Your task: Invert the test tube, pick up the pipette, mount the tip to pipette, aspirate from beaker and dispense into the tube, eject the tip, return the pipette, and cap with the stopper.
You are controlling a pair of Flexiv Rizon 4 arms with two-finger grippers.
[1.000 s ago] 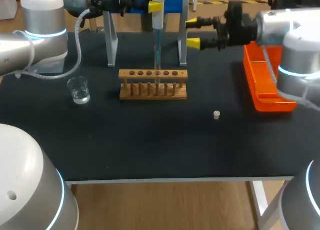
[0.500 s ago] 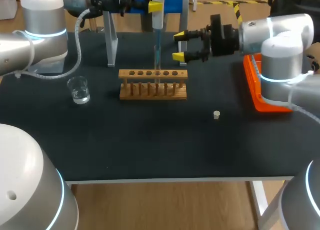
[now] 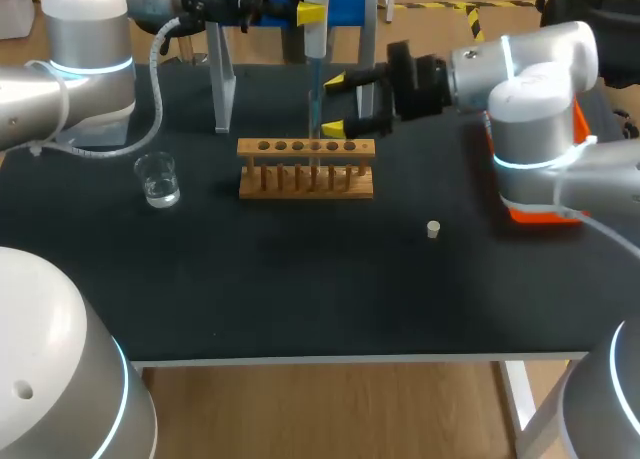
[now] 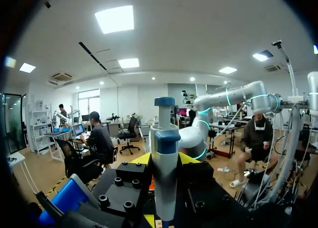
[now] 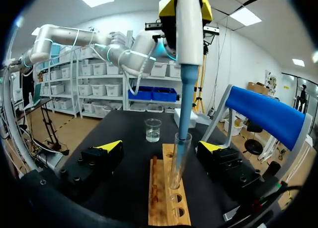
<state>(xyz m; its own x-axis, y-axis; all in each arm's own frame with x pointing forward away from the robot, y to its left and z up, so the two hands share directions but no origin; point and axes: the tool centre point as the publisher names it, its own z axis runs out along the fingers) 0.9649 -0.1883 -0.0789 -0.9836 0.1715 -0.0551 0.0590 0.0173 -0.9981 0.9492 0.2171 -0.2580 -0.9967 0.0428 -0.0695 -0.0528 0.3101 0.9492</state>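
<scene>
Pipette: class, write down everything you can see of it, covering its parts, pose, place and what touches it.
The pipette hangs upright above the table. It looks plastic: a pale grey-white body with a blue plunger knob on top, and a blue lower part that tapers downwards. The left gripper clamps its body from both sides. Its lower end reaches into the mouth of the glass test tube standing in the wooden rack.
</scene>
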